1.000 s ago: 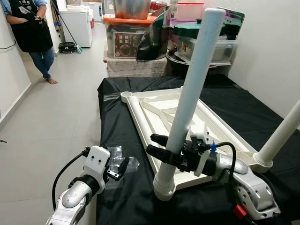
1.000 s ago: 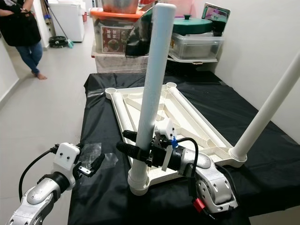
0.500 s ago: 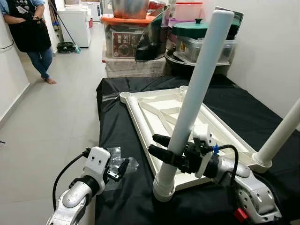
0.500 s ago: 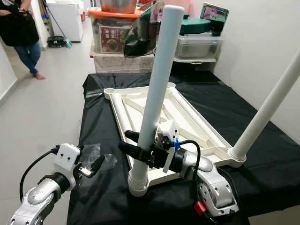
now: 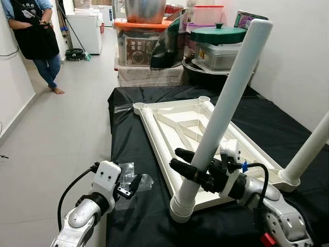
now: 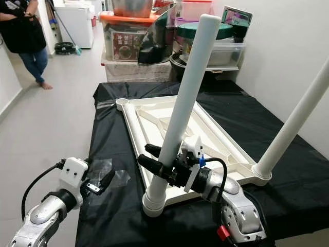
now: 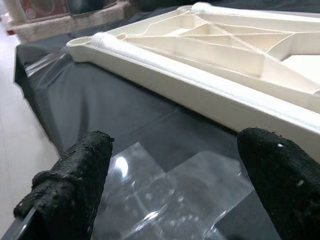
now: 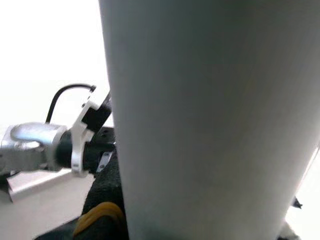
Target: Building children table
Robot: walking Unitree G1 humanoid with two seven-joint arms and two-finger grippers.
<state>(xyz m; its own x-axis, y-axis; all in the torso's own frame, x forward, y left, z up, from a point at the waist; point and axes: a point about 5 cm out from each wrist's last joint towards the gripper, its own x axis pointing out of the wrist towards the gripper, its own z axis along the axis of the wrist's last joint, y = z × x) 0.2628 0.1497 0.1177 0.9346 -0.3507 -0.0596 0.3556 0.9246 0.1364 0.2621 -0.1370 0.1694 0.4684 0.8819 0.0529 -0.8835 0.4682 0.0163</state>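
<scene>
On a work surface draped in black cloth [image 5: 144, 216] lies an upturned cream plastic tabletop [image 5: 169, 121], its ribbed underside facing up and round leg sockets visible at its corners. One white table leg [image 5: 223, 110] stands in the near corner socket, tilted away from the robot and to its right; a second table leg [image 5: 308, 149] rises from the socket at the right-hand corner, also leaning. The right gripper [image 5: 187, 165] is clamped around the lower part of the near leg, one black finger on either side of the tube; in the right wrist view the leg [image 8: 210, 120] sits pressed close against the camera. The left gripper [image 5: 134, 183] hovers above the near left edge of the cloth, its fingers [image 7: 75, 180] spread apart and holding nothing. Beneath it lie strips of clear tape, flat on the cloth and just beside the tabletop's long edge [image 7: 190, 85]. Beyond the far end of the surface, storage is stacked against the white wall: a clear container with an orange lid [image 5: 140, 41], a metal bowl [image 5: 144, 9] on top of it, and a container with a green lid [image 5: 218, 35]. The floor [image 5: 67, 123] is pale tile. At the far left a person in a dark apron and jeans [image 5: 36, 41] stands barefoot near a white appliance [image 5: 85, 28].
</scene>
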